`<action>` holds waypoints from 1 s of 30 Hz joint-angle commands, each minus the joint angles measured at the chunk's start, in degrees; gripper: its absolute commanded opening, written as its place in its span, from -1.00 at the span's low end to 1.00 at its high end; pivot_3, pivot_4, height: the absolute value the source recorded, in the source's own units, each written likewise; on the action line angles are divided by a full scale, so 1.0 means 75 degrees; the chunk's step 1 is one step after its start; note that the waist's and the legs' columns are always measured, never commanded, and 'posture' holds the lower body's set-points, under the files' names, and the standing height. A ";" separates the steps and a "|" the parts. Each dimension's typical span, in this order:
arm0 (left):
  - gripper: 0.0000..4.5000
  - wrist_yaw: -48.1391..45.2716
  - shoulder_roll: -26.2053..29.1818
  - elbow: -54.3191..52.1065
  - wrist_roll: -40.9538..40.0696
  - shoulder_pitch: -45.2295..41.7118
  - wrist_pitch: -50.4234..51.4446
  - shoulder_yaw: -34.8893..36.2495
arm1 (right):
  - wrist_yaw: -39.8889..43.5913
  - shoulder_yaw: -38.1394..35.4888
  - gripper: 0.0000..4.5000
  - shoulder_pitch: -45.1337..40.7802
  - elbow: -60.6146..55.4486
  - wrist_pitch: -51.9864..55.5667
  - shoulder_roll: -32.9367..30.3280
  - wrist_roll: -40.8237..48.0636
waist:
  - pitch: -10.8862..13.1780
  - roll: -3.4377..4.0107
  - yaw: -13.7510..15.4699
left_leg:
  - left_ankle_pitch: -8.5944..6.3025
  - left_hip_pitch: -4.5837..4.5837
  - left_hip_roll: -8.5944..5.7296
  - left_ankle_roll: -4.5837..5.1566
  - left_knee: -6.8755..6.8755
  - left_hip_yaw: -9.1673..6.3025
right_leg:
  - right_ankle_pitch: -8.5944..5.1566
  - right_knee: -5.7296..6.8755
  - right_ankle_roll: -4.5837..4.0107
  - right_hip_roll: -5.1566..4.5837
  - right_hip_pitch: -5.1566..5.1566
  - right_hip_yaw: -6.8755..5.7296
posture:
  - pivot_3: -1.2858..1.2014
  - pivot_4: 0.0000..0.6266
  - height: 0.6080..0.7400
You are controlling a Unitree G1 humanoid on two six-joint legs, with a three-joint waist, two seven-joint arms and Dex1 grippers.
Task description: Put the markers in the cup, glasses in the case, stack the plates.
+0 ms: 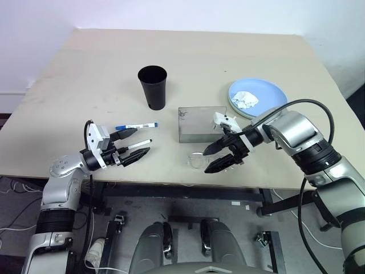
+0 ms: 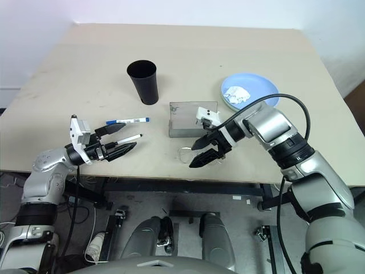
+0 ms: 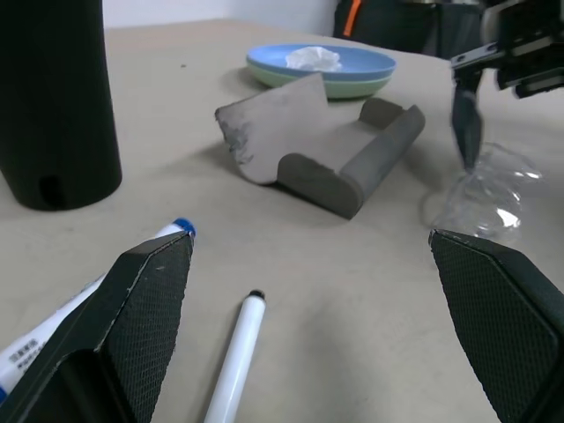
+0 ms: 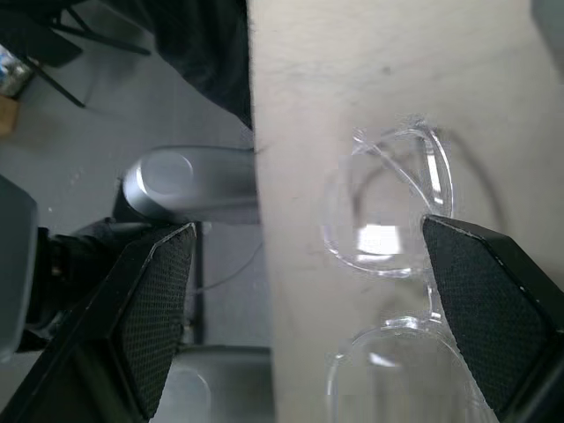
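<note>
Beige table [image 1: 85, 74] against a white wall [image 1: 171, 11]; the markers [image 1: 137, 125] lie crosswise, caps pointing away from the case [image 1: 199, 123]. Left gripper [image 1: 130, 145] and right gripper [image 1: 217, 157] both gape wide (the right just over the glasses [image 1: 197, 161]).

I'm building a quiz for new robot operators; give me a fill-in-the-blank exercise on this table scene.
1. The crumpled paper wad lies on the ____ plate.
2. The case has its lid ____.
3. The open right gripper hovers by the ____ near the table's front edge.
4. The cup stands ____.

Missing words: blue; open; glasses; upright
</note>
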 commanded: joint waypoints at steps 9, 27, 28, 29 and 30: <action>1.00 0.0079 0.0217 -0.0479 -0.0047 0.0175 0.0177 -0.0025 | 0.0437 -0.0138 0.92 -0.0502 0.0731 -0.0436 0.0247 -0.0430 | 0.0000 0.0000 0.0009 | -0.0016 0.0001 0.0000 0.0026 0.0000 0.0000 | 0.0001 -0.0001 -0.0011 -0.0001 -0.0006 -0.0002 | 0.03 -0.52 0.54; 1.00 0.0168 0.0114 -0.0513 -0.0080 0.0371 -0.0018 -0.0003 | 0.0531 -0.0594 0.92 -0.0009 -0.0849 -0.0150 -0.0185 -0.0136 | 0.0001 0.0001 0.0011 | -0.0017 -0.0008 0.0000 0.0025 -0.0001 -0.0001 | 0.0001 -0.0004 -0.0011 -0.0004 -0.0010 -0.0003 | 0.03 -0.52 0.54; 1.00 0.0182 0.0117 -0.0539 -0.0091 0.0351 0.0016 -0.0008 | 0.0408 -0.0666 0.92 0.0020 -0.0840 -0.0119 -0.0116 -0.0120 | 0.0001 0.0000 0.0010 | -0.0017 -0.0009 -0.0001 0.0025 -0.0001 -0.0001 | 0.0001 -0.0005 -0.0011 -0.0005 -0.0009 -0.0003 | 0.03 -0.52 0.54; 1.00 0.0199 0.0123 -0.0578 -0.0106 0.0330 0.0061 -0.0015 | 0.0311 -0.0729 0.92 0.0002 -0.0799 -0.0070 -0.0042 -0.0101 | 0.0001 0.0001 0.0008 | -0.0017 -0.0008 -0.0001 0.0025 -0.0001 0.0000 | 0.0002 -0.0005 -0.0011 -0.0005 -0.0008 -0.0003 | 0.03 -0.52 0.54; 1.00 0.0214 0.0130 -0.0611 -0.0120 0.0311 0.0103 -0.0021 | 0.0239 -0.0773 0.92 -0.0025 -0.0758 -0.0049 0.0012 -0.0093 | 0.0001 0.0001 0.0004 | -0.0016 -0.0010 -0.0001 0.0025 -0.0001 0.0000 | 0.0002 -0.0004 -0.0011 -0.0005 -0.0008 -0.0003 | 0.03 -0.52 0.54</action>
